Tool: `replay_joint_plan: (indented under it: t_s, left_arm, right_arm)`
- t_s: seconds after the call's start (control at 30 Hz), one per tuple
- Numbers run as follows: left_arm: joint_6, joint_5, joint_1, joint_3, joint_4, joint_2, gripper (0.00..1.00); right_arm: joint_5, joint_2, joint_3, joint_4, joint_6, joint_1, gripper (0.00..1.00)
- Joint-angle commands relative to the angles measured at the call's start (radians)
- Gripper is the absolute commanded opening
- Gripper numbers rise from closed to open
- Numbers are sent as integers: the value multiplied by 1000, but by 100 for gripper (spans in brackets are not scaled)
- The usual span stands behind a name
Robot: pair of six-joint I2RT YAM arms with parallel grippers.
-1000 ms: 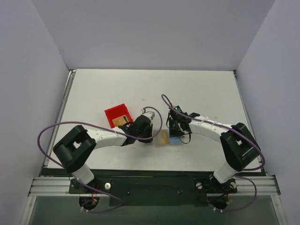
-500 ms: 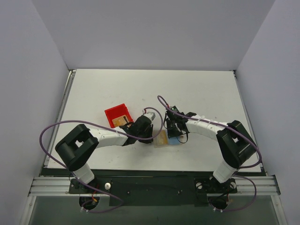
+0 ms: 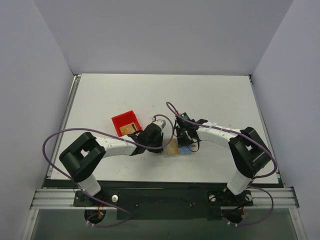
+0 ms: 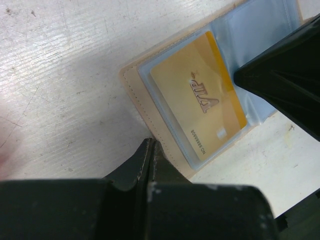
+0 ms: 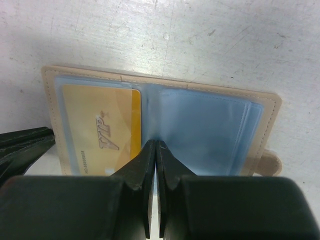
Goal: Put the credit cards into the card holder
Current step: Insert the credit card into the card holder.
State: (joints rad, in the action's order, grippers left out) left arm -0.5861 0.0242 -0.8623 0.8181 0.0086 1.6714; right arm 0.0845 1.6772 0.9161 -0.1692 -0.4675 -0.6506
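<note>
The card holder [image 3: 186, 150] lies open on the table, beige outside [image 5: 270, 112] with light blue lining [image 5: 200, 125]. One orange-yellow credit card [image 5: 97, 125] sits in its left pocket; it also shows in the left wrist view [image 4: 197, 107]. My left gripper [image 4: 150, 144] is shut and empty, its tip at the holder's beige edge [image 4: 135, 87]. My right gripper [image 5: 155, 145] is shut, its tip pressing on the blue lining by the middle fold. Another card [image 3: 131, 130] lies in the red bin.
The red plastic bin [image 3: 120, 121] stands just left of my left gripper [image 3: 160, 146]. My right gripper [image 3: 183, 141] is close beside it over the holder. The snap tab [image 5: 270, 163] sticks out at the holder's right edge.
My right gripper has moved a little to the left, over the holder's middle. The left arm has hardly moved.
</note>
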Motion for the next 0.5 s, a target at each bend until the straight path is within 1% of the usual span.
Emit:
replay_joint_plan:
  t_s: [0.0,0.47]
  left_arm:
    - [3,-12,2,23,45,8,0]
    - [3,-10,2,21,47,13,0]
  right_arm:
    - [63,30,9,-9,-6,-15,0]
    - [170,35,-16,51,-46,2,0]
